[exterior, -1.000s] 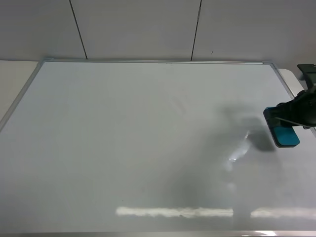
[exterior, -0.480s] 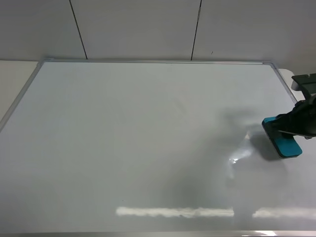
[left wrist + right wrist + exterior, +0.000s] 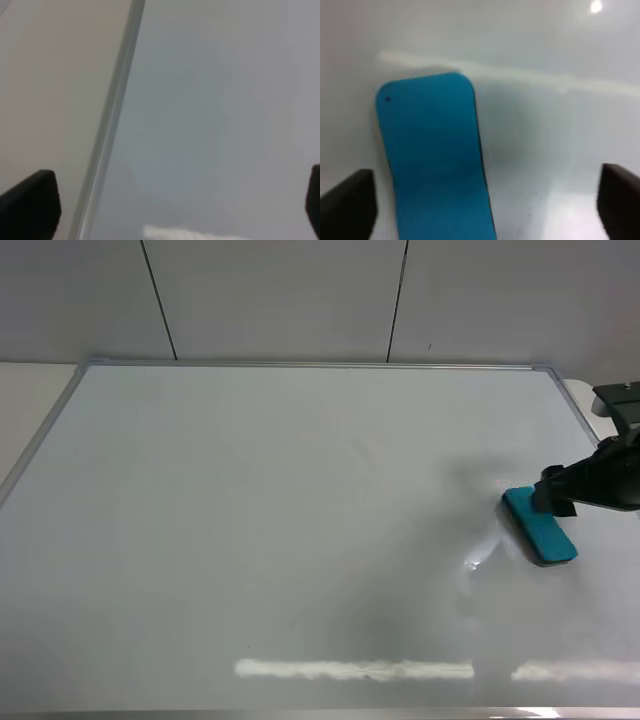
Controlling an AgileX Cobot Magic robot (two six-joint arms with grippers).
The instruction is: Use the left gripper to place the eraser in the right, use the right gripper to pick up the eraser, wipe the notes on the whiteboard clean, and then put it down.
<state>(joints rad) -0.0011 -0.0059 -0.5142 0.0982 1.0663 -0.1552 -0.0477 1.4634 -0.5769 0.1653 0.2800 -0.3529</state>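
The teal-blue eraser lies flat on the whiteboard near its right side. My right gripper hovers over the eraser's far end. In the right wrist view the eraser sits between the wide-apart fingertips, which do not touch it, so the right gripper is open. In the left wrist view my left gripper is open over the board's silver frame, holding nothing; it is out of the exterior high view. The notes are out of view; no black lines show on the board.
Pale wall panels rise behind the board. A beige table strip runs along the board's left frame. A bright light reflection crosses the board's near part.
The right gripper, shut on the eraser at the board's right edge, moved slightly left and opened. The eraser now lies on the board, released.
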